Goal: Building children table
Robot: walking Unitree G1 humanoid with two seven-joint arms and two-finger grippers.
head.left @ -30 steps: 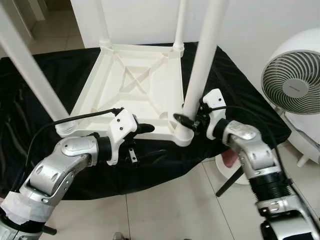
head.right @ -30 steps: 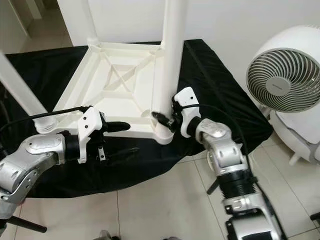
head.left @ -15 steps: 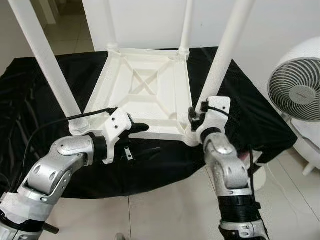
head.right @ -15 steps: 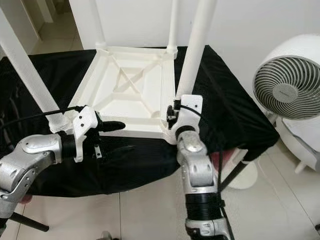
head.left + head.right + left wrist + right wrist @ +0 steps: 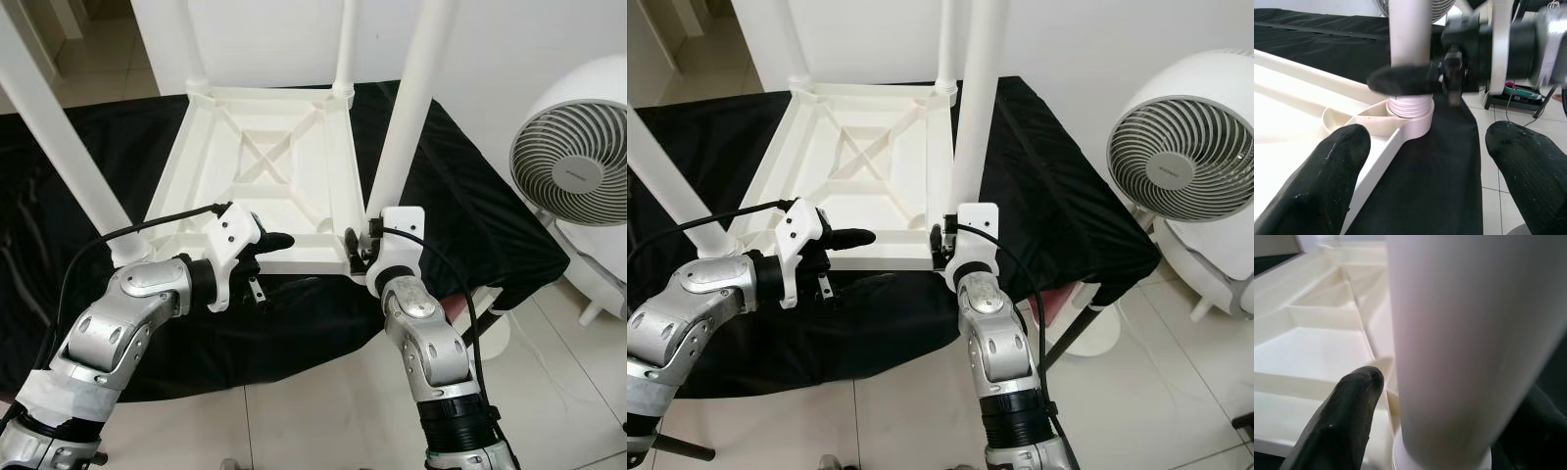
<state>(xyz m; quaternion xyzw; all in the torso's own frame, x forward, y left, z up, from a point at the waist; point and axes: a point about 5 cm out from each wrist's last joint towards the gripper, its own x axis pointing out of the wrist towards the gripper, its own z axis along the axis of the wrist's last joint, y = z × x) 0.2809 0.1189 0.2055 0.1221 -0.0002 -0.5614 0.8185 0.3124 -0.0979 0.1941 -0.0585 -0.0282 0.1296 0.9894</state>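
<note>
The white plastic children's table lies upside down on a black cloth, with its legs pointing up. My right gripper is at the base of the near right leg, just above its socket. The leg stands between the fingers, which are open around it. My left gripper hovers open at the table's near edge, left of that leg. Its fingertips are wide apart with nothing between them.
A white floor fan stands close by on the right. The near left leg rises beside my left arm, and two more legs stand at the far corners. Tiled floor lies below the cloth's near edge.
My right arm has swung from the right side round to the front of the near right leg, with its fingers still at the leg's base. The camera shifted. The left gripper has barely moved.
</note>
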